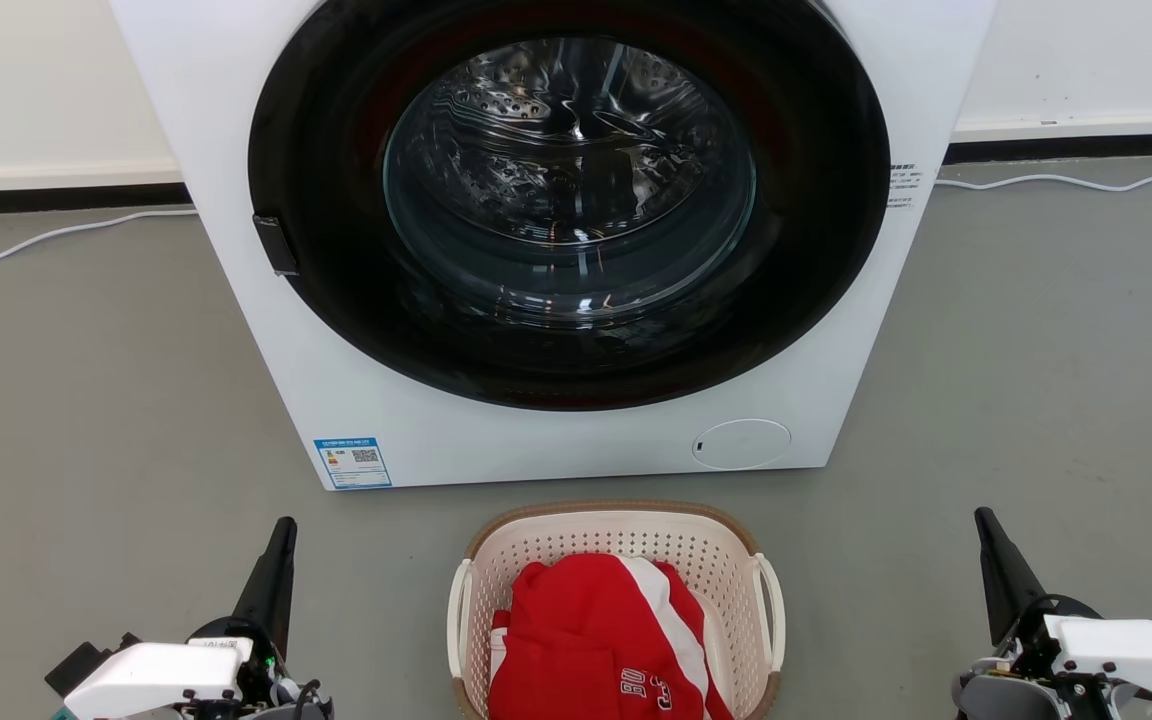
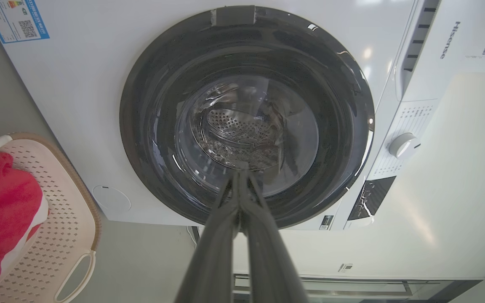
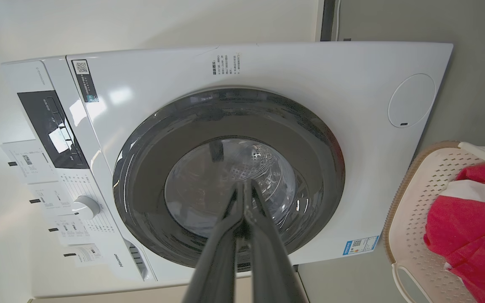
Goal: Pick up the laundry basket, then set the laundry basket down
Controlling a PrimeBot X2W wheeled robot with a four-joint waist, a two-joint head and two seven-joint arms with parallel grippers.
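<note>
The left fingers (image 2: 225, 223), long, dark and tapering, were seen clenched tip to tip with nothing held between them. The right fingers (image 3: 225, 235) were likewise pressed shut and empty. In the head view each pair was shown as one narrow black blade rising from a white, boxy wrist housing, the left at 8 o'clock and the right at 4 o'clock of the frame.

Between the two pairs, at 6 o'clock, the laundry basket (image 1: 636, 540) was set on the smooth grey floor (image 1: 86, 400), well apart from both pairs and touched by neither. Its rounded-rectangular wall was of cream-white plastic pierced by rows of small holes, and it was capped by a brown woven-look rim. A white loop handle (image 1: 771, 610) was moulded at its 3 o'clock side and another at its 9 o'clock side. A crumpled red garment (image 1: 596, 630) with white stripes and white lettering was heaped inside.

At 12 o'clock from the basket, near its rim, stood the glossy white washer (image 1: 496, 440). Its round door (image 1: 566, 170) was formed of a wide black ring around bulging clear glass, through which a perforated steel drum was seen. A blue label (image 1: 352, 462) was placed at the cabinet's 7 o'clock corner and a round white cover (image 1: 741, 444) at its 5 o'clock corner. A thin white cable (image 1: 56, 232) was laid along the floor by the wall.
</note>
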